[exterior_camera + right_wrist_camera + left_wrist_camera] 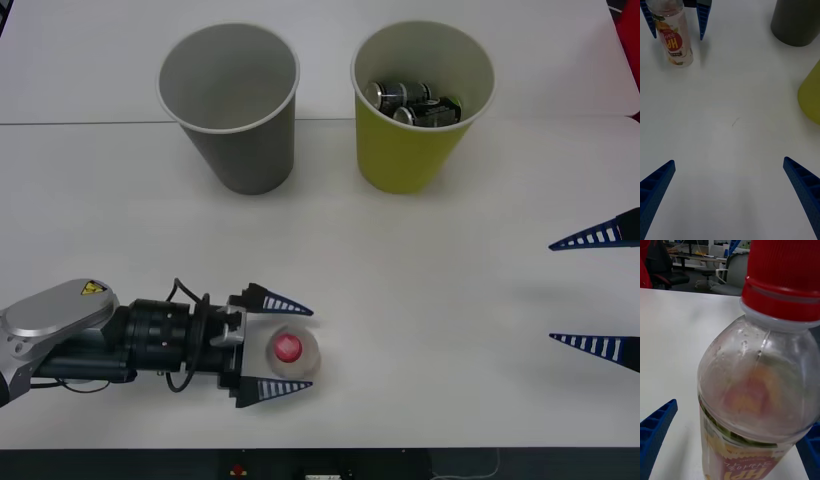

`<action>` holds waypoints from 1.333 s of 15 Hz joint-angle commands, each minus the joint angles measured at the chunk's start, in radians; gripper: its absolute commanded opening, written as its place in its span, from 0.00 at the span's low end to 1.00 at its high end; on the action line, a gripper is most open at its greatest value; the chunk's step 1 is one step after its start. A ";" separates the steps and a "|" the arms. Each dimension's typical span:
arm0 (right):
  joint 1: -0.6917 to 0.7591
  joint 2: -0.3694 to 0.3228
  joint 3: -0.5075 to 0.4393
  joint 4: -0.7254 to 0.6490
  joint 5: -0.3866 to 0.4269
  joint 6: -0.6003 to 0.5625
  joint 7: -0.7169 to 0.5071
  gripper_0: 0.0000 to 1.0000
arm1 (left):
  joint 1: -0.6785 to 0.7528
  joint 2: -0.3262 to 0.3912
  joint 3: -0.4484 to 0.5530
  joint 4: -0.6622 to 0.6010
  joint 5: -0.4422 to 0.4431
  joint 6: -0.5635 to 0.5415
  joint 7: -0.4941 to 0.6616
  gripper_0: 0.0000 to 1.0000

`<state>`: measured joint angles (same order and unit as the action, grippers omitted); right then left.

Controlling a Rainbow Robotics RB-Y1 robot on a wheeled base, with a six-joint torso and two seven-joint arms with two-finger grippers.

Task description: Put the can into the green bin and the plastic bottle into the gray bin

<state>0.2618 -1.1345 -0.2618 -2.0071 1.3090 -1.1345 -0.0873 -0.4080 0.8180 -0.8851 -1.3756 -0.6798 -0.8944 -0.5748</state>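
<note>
1. The left gripper (291, 348) is seen low at the near left of the table (420, 300), its blue fingers (283, 304) spread wide on either side of the plastic bottle (290, 351); a gap is visible beside one finger in the right wrist view, so no grip is made.
2. The bottle is found standing upright between those fingers, red cap up, close to the table's near edge.
3. In the left wrist view the bottle (756, 390) is pressed up close to the lens; its base is cut off, and only part of its label can be read.
4. The right gripper (598, 290) is held at the right edge of the front view, fingers wide apart with bare table between them; its arm is cut off by the frame.
5. A broad stretch of open white tabletop is left between the two grippers and the bins.
6. The gray bin (235, 140) and the green bin (410, 150) are set side by side at the far side, apart from each other.
7. Dark cans (410, 102) are seen lying inside the green bin, partly hidden by its rim.
</note>
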 commanded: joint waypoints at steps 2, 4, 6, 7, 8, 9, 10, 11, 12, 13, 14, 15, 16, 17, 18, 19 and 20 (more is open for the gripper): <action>0.000 0.000 0.000 0.000 0.000 0.000 0.000 1.00 | 0.002 0.000 0.002 0.001 -0.003 0.000 0.003 0.00; 0.000 0.000 0.000 0.000 0.000 0.000 0.000 1.00 | 0.002 0.001 0.000 0.001 -0.009 0.000 0.007 0.00; 0.000 0.000 0.000 0.000 0.000 0.000 0.000 1.00 | 0.002 0.001 0.002 0.001 -0.009 0.000 0.012 0.00; 0.000 0.000 0.000 0.000 0.000 0.000 0.000 1.00 | 0.002 0.001 0.002 0.001 -0.009 0.000 0.018 0.00; 0.000 0.000 0.000 0.000 0.000 0.000 0.000 1.00 | 0.002 0.001 0.006 -0.003 -0.009 0.000 0.023 0.00; 0.000 0.000 0.000 0.000 0.000 0.000 0.000 1.00 | 0.002 0.003 0.015 -0.008 -0.009 0.000 0.029 0.00; 0.000 0.000 0.000 0.000 0.000 0.000 0.000 1.00 | 0.003 0.006 0.029 -0.017 -0.018 0.000 0.039 0.00; 0.000 0.000 0.000 0.000 0.000 0.000 0.000 1.00 | 0.005 0.009 0.048 -0.033 -0.049 -0.001 0.078 0.00; 0.000 0.000 0.000 0.000 0.000 0.000 0.000 1.00 | 0.011 0.010 0.069 -0.049 -0.080 -0.006 0.118 0.00; 0.000 0.000 0.000 0.000 0.000 0.000 0.000 1.00 | 0.032 0.015 0.120 -0.082 -0.129 -0.014 0.174 0.00; 0.000 0.000 0.000 0.000 0.000 0.000 0.000 1.00 | 0.052 0.015 0.161 -0.111 -0.179 -0.017 0.220 0.00; 0.000 0.000 0.000 0.000 0.000 0.000 0.000 1.00 | 0.075 0.013 0.207 -0.149 -0.234 -0.020 0.289 0.00; 0.000 0.000 0.000 0.000 0.000 0.000 0.000 1.00 | 0.097 0.013 0.249 -0.186 -0.281 -0.021 0.349 0.00; 0.000 0.000 0.000 0.000 0.000 0.000 0.000 1.00 | 0.123 0.015 0.296 -0.237 -0.340 -0.023 0.435 0.00; 0.000 0.000 0.000 0.000 0.000 0.000 0.000 1.00 | 0.143 0.015 0.328 -0.280 -0.383 -0.023 0.507 0.00; 0.000 0.000 0.000 0.000 0.000 0.000 0.000 1.00 | 0.163 0.015 0.367 -0.329 -0.429 -0.023 0.596 0.00; 0.000 0.000 0.000 0.000 0.000 0.000 0.000 1.00 | 0.183 0.016 0.407 -0.381 -0.478 -0.024 0.688 0.00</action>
<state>0.2618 -1.1345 -0.2618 -2.0071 1.3090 -1.1345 -0.0873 -0.2398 0.8333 -0.5068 -1.7193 -1.1236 -0.9175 0.0476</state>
